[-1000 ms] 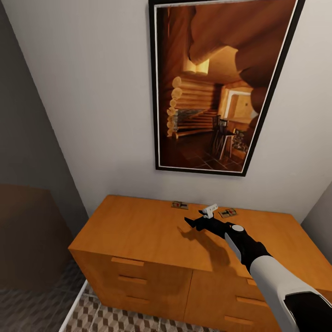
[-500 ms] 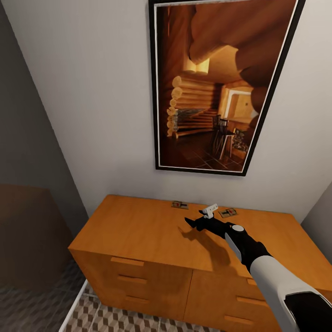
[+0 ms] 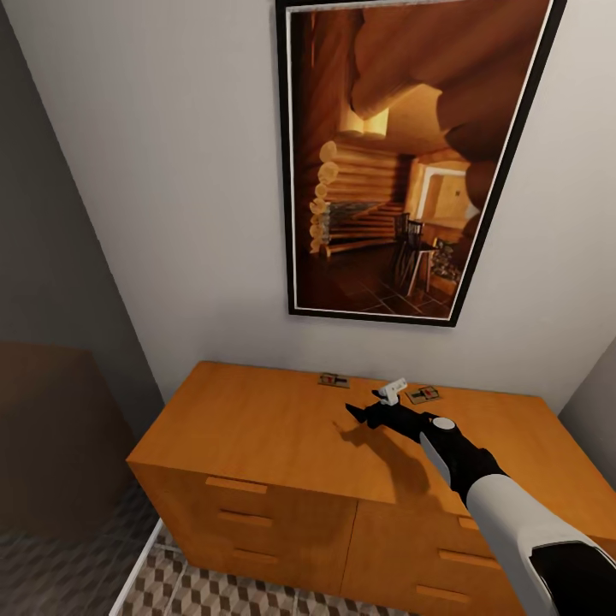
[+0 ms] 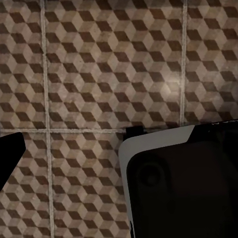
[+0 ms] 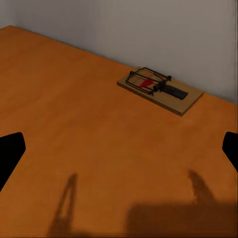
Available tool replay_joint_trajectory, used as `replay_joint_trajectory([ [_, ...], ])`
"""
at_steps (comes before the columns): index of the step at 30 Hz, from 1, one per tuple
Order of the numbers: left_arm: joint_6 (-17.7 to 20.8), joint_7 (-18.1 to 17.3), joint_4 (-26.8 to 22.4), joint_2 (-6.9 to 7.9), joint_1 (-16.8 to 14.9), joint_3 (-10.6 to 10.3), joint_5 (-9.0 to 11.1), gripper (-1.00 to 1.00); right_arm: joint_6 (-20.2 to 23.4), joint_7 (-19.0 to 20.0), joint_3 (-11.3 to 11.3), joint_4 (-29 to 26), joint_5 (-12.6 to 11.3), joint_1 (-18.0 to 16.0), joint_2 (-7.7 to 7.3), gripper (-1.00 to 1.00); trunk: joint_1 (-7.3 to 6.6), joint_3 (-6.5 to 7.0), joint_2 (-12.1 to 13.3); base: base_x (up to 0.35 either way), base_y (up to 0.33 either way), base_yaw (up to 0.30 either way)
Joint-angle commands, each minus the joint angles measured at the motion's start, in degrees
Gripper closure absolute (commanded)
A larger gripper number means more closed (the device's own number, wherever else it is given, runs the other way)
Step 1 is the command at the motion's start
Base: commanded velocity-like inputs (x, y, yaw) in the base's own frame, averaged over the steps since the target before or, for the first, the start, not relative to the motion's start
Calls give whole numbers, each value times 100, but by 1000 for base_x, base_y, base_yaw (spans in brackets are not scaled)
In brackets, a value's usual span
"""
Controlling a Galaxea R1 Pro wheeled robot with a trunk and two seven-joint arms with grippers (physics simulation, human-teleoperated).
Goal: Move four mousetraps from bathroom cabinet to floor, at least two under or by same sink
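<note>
Over the flat top of the cabinet (image 3: 282,428) the right gripper (image 3: 370,409) hovers with its jaws spread wide and holding nothing; the right wrist view has one dark fingertip (image 5: 9,153) at each side with bare wood between. That close view gives the detail the head view lacks: one mousetrap (image 5: 159,89), a thin rectangular wooden board carrying a dark wire spring and a small red patch, lies flat near the back edge of the top, just short of the grey wall (image 5: 148,29). From the head camera the smooth orange-brown chest shows drawer fronts with slim bar handles, and two mousetraps sit along the back edge, one (image 3: 334,379) toward the middle, the other (image 3: 422,394) just beyond the gripper. Above them hangs a black-framed picture (image 3: 402,162) of a log interior. The left wrist view looks onto the bathroom floor (image 4: 99,64), cube-patterned tiles with pale grout; whether the left jaws are open cannot be told.
</note>
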Motion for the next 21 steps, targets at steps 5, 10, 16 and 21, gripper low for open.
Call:
replay_joint_trajectory([
  [5, -35, -23, 22, -4, -9, -48, 55, -100, -18, -157, 48, 7, -30, -7, -16, -100, 3, -12, -12, 0, 0, 0],
  [10, -35, -23, 24, -4, -9, -48, 55, -100, -16, -199, 49, 7, 34, -7, -18, -100, 3, -12, -12, 0, 0, 0],
  [16, -35, -23, 47, -4, -9, -48, 55, -100, -15, -211, 50, 7, 99, -7, -18, -100, 3, -12, -12, 0, 0, 0],
  [21, -35, -23, 55, -4, -9, -48, 55, -100, -15, -213, 50, 7, 113, -7, -13, -100, 3, -12, -12, 0, 0, 0],
])
